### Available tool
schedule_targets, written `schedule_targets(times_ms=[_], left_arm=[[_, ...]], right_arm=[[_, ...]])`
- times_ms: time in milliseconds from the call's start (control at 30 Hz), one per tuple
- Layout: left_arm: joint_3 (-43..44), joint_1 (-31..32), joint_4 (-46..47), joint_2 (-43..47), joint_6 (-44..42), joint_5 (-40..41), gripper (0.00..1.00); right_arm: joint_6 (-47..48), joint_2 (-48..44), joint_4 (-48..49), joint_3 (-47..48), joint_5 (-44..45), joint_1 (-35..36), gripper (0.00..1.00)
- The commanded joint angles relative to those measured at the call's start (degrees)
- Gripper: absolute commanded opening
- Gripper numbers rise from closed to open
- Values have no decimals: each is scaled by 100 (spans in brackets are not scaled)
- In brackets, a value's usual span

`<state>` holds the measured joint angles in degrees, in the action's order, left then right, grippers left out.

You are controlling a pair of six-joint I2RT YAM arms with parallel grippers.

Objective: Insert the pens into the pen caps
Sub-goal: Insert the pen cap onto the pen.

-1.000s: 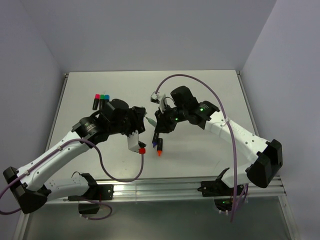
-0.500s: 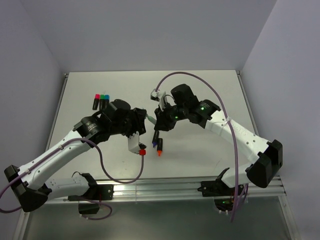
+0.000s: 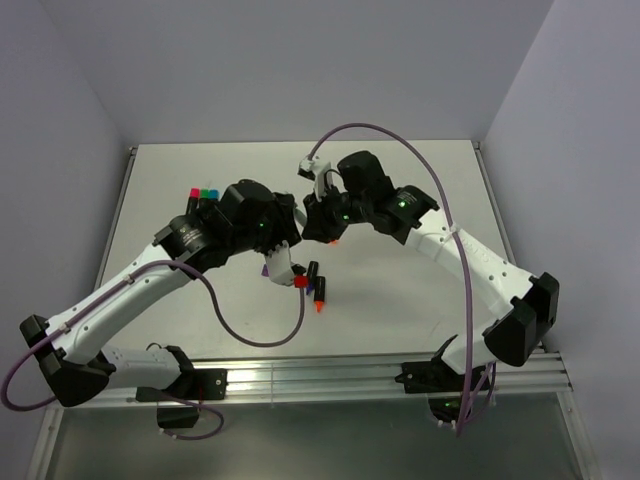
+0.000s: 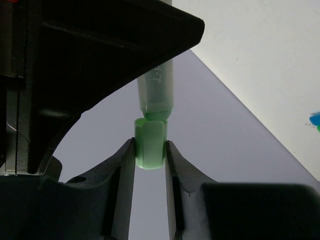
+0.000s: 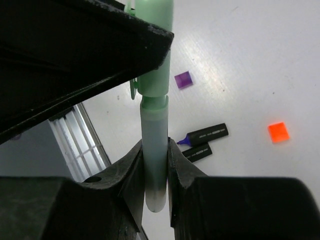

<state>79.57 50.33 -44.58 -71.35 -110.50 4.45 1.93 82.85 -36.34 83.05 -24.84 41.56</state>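
Reading the top view: both arms have risen a little over the last second. The left gripper and right gripper now meet nose to nose above the table, just behind the loose pens.

Left wrist: the fingers pinch the green cap. The green pen touches its mouth and seems to be just entering.

Right wrist: the jaws are clamped on that pen's barrel. A purple cap and an orange cap lie near the loose pens.

I judge insertion begun but not seated; next, push along the axis.
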Motion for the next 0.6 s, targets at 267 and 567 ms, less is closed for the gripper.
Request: schedule_targets(times_ms=[267, 567], left_arm=[[-19, 241, 1, 340, -410, -400, 0], [-530, 250, 870, 719, -640, -691, 6]], right_arm=[[61, -278, 1683, 308, 269, -8, 0], [395, -252, 1867, 300, 129, 1, 0]])
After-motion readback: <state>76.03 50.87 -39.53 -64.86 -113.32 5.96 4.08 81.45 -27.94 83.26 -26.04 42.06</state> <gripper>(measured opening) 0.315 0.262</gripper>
